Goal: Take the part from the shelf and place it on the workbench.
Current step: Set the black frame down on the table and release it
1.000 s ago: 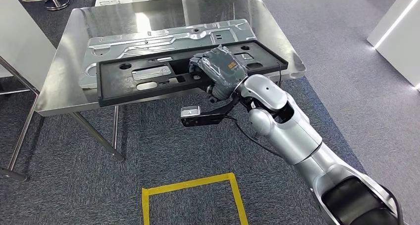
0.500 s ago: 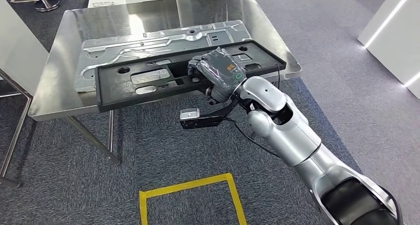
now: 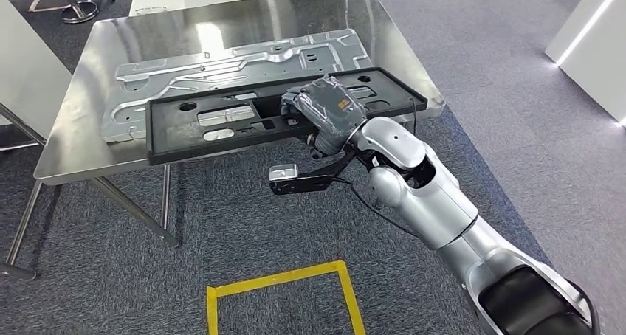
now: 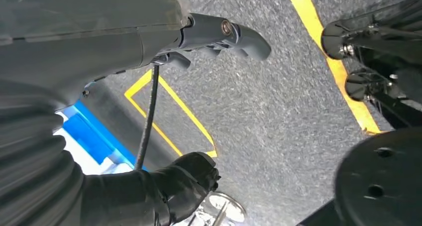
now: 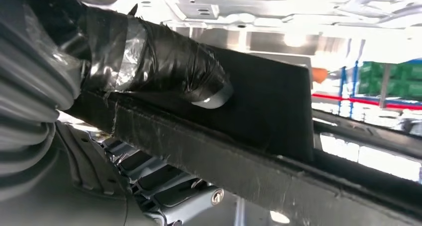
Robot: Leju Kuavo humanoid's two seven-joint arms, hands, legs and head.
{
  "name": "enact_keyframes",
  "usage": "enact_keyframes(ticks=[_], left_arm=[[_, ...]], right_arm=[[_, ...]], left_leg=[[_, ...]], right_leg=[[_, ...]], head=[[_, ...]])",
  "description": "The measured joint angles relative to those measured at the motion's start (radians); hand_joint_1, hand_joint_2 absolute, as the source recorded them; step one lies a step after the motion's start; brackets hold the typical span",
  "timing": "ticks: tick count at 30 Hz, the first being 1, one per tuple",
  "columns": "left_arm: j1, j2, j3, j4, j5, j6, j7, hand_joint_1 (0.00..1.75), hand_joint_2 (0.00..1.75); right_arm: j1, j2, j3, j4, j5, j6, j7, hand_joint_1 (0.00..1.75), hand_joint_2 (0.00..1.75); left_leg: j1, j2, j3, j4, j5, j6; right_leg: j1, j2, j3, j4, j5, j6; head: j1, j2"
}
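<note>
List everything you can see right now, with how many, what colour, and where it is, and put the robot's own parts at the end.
black part: one, black, long flat frame with cut-outs, over the workbench's near edge, held up in front of the metal panel
metal panel: one, silver, stamped sheet lying on the workbench
workbench: one, shiny steel, ahead of the robot
floor markings: at least two, yellow tape outlines on grey carpet
white cabinet: one, far right
right hand: one, grey, grips the black part near its middle
left hand: one, grey, hanging over the carpet
</note>
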State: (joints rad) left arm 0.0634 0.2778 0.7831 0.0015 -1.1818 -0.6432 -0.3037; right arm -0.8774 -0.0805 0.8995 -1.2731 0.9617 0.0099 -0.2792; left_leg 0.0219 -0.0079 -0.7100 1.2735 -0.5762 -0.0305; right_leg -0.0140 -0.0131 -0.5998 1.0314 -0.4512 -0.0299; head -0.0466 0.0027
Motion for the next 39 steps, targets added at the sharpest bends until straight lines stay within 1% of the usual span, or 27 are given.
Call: enact_keyframes(ticks=[1,2,4,6,8,11,12,14,15,16,17,18,19,20,21,22,25,27,28,30,31,32,33,35,36,37,39], left_arm=[[0.000,-0.001,0.000,0.000,0.000,0.000,0.000,0.00,1.75],[0.001,-0.001,0.000,0.000,0.001,0.000,0.000,0.00,1.75],[0.002,-0.001,0.001,0.000,0.001,0.000,0.000,0.00,1.75],[0.001,0.001,0.002,0.000,0.002,0.000,0.000,0.00,1.75],[0.000,0.002,0.002,0.000,0.001,-0.001,0.000,0.00,1.75],[0.001,0.003,0.003,0.000,-0.005,-0.002,0.000,0.00,1.75],[0.000,0.003,0.003,0.000,-0.008,-0.003,0.000,0.00,1.75],[-0.003,0.003,0.004,0.000,-0.013,-0.004,0.000,0.00,1.75],[-0.004,0.003,0.005,0.000,-0.014,-0.004,0.000,0.00,1.75],[-0.004,0.003,0.007,0.000,-0.016,-0.004,-0.001,0.00,1.75],[-0.004,0.003,0.009,0.000,-0.017,-0.005,-0.001,0.00,1.75],[-0.004,0.003,0.012,0.000,-0.017,-0.005,-0.001,0.00,1.75],[-0.004,0.003,0.014,0.000,-0.019,-0.005,-0.001,0.00,1.75],[-0.004,0.003,0.016,0.000,-0.020,-0.005,-0.001,0.00,1.75],[-0.005,0.003,0.018,0.000,-0.021,-0.005,-0.001,0.00,1.75],[-0.005,0.003,0.019,0.000,-0.023,-0.005,-0.001,0.00,1.75],[-0.004,0.003,0.020,0.000,-0.029,-0.005,-0.001,0.00,1.75],[-0.004,0.004,0.021,0.000,-0.033,-0.006,-0.001,0.00,1.75],[-0.004,0.005,0.021,0.000,-0.034,-0.006,-0.001,0.00,1.75],[-0.005,0.005,0.023,0.000,-0.041,-0.006,-0.001,0.00,1.75],[-0.004,0.005,0.026,0.000,-0.046,-0.006,-0.001,0.00,1.75],[-0.004,0.004,0.029,0.000,-0.052,-0.006,-0.002,0.00,1.75],[-0.004,0.004,0.033,0.000,-0.058,-0.006,-0.002,0.00,1.75],[-0.004,0.005,0.041,0.000,-0.066,-0.005,-0.001,0.00,1.75],[-0.005,0.005,0.044,0.000,-0.069,-0.005,-0.001,0.00,1.75],[-0.005,0.006,0.048,0.000,-0.072,-0.005,-0.001,0.00,1.75],[-0.006,0.006,0.055,0.000,-0.076,-0.004,-0.001,0.00,1.75]], right_arm=[[0.001,0.000,0.001,0.000,0.000,0.000,0.000,1.75,1.75],[0.002,0.000,0.001,0.000,0.000,0.000,0.000,1.75,1.75],[0.001,0.000,0.002,0.000,0.000,0.000,0.000,1.75,1.75],[-0.002,0.000,0.002,0.000,0.000,0.000,0.000,1.75,1.75],[-0.004,0.000,0.002,0.000,0.000,0.000,0.000,1.75,1.75],[-0.009,0.000,0.002,-0.001,0.000,0.000,0.000,1.75,1.75],[-0.012,0.000,0.002,-0.001,0.000,0.000,0.000,1.75,1.75],[-0.014,0.000,0.003,-0.001,0.000,0.001,0.000,1.75,1.75],[-0.013,0.000,0.004,0.000,0.000,0.001,0.000,1.75,1.75],[-0.011,0.000,0.005,0.000,0.000,0.001,0.000,1.75,1.75],[-0.010,0.000,0.005,0.000,0.000,0.001,0.000,1.75,1.75],[-0.010,0.000,0.005,0.000,0.000,0.001,0.000,1.75,1.75],[-0.011,0.000,0.005,0.000,0.000,0.001,0.000,1.75,1.75],[-0.013,0.000,0.005,0.000,0.000,0.001,0.000,1.75,1.75],[-0.015,0.000,0.005,0.000,0.000,0.001,0.000,1.75,1.75],[-0.016,-0.001,0.005,0.000,0.000,0.001,0.000,1.75,1.75],[-0.018,-0.001,0.006,0.000,0.000,0.001,0.000,1.75,1.75],[-0.021,-0.001,0.006,0.000,0.000,0.001,0.000,1.75,1.75],[-0.022,-0.001,0.006,0.000,0.000,0.001,0.000,1.75,1.75],[-0.023,-0.001,0.007,0.002,0.000,0.002,0.000,1.75,1.75],[-0.022,-0.001,0.008,0.004,0.000,0.003,0.000,1.75,1.75],[-0.021,-0.001,0.010,0.006,0.000,0.004,0.000,1.75,1.75],[-0.021,-0.001,0.011,0.007,0.000,0.005,0.000,1.75,1.75],[-0.022,-0.001,0.012,0.009,0.000,0.006,0.000,1.75,1.75],[-0.025,-0.001,0.012,0.011,0.000,0.006,0.001,1.75,1.75],[-0.027,-0.001,0.012,0.012,0.000,0.007,0.002,1.75,1.75],[-0.031,-0.001,0.012,0.018,0.000,0.007,0.006,1.75,1.75]], left_leg=[[0.000,0.001,-0.018,0.025,0.002,0.000],[0.000,0.001,-0.016,0.010,0.025,0.002],[-0.002,0.005,0.040,-0.118,0.103,0.012],[-0.008,0.013,0.094,-0.231,0.146,0.023],[-0.015,0.014,0.106,-0.256,0.144,0.030],[-0.011,0.008,0.115,-0.268,0.148,0.045],[-0.008,0.007,0.119,-0.273,0.149,0.050],[-0.007,0.004,0.122,-0.273,0.147,0.059],[-0.007,0.002,0.123,-0.272,0.144,0.061],[-0.007,0.000,0.124,-0.271,0.141,0.062],[-0.008,-0.004,0.126,-0.268,0.138,0.062],[-0.008,-0.007,0.129,-0.264,0.133,0.060],[-0.008,-0.010,0.132,-0.260,0.127,0.058],[-0.009,-0.013,0.134,-0.254,0.121,0.054],[-0.011,-0.015,0.133,-0.250,0.116,0.049],[-0.012,-0.017,0.132,-0.248,0.113,0.044],[-0.010,-0.017,0.131,-0.248,0.110,0.027],[-0.009,-0.009,0.113,-0.207,0.085,0.017],[-0.008,-0.004,0.088,-0.157,0.061,0.012],[-0.007,0.000,0.018,-0.029,0.011,0.005],[-0.006,0.001,-0.010,0.015,0.004,0.003],[-0.005,0.001,-0.020,0.022,0.017,0.002],[-0.004,0.002,-0.009,-0.013,0.049,0.002],[-0.003,0.005,0.052,-0.150,0.124,0.007],[-0.005,0.007,0.080,-0.207,0.144,0.011],[-0.008,0.008,0.096,-0.240,0.150,0.016],[-0.013,0.007,0.102,-0.253,0.143,0.027]], right_leg=[[0.002,-0.003,0.002,0.000,-0.002,-0.001],[0.003,-0.006,0.005,0.000,-0.005,-0.001],[0.005,-0.010,0.016,0.000,-0.012,0.001],[0.008,-0.013,0.023,0.002,-0.019,0.008],[0.010,-0.016,0.024,0.001,-0.023,0.017],[0.009,-0.013,0.017,0.022,-0.040,0.031],[0.009,-0.006,0.000,0.060,-0.062,0.035],[0.007,0.007,-0.067,0.189,-0.119,0.038],[0.007,0.009,-0.103,0.250,-0.138,0.040],[0.006,0.010,-0.127,0.285,-0.140,0.041],[0.006,0.011,-0.133,0.282,-0.121,0.041],[0.005,0.011,-0.118,0.238,-0.084,0.040],[0.004,0.012,-0.090,0.169,-0.043,0.037],[0.004,0.014,-0.061,0.103,-0.013,0.034],[0.005,0.016,-0.037,0.054,0.003,0.031],[0.006,0.018,-0.026,0.029,0.006,0.028],[0.008,0.018,-0.018,0.014,0.001,0.017],[0.002,0.016,-0.009,0.004,0.003,0.007],[0.001,0.014,-0.004,0.001,0.002,0.003],[0.002,0.011,0.000,0.000,-0.002,-0.002],[0.002,0.010,0.002,0.000,-0.005,-0.002],[0.002,0.010,0.005,0.000,-0.008,-0.002],[0.002,0.010,0.010,0.001,-0.011,0.000],[0.003,0.009,0.022,0.001,-0.020,0.006],[0.004,0.010,0.025,0.001,-0.024,0.010],[0.005,0.010,0.027,0.001,-0.026,0.015],[0.007,0.010,0.028,-0.001,-0.029,0.025]], head=[[0.000,0.000],[0.000,0.000],[0.000,0.000],[0.000,0.000],[0.000,0.000],[0.001,0.000],[0.001,0.000],[0.002,0.000],[0.001,0.000],[0.002,0.000],[0.002,0.000],[0.002,0.000],[0.002,0.000],[0.002,0.000],[0.001,0.000],[0.001,0.000],[0.001,0.000],[0.001,0.000],[0.000,0.000],[0.001,0.000],[0.001,0.000],[0.001,0.000],[0.001,0.000],[0.001,0.000],[0.001,0.000],[0.001,0.000],[0.001,0.000]])
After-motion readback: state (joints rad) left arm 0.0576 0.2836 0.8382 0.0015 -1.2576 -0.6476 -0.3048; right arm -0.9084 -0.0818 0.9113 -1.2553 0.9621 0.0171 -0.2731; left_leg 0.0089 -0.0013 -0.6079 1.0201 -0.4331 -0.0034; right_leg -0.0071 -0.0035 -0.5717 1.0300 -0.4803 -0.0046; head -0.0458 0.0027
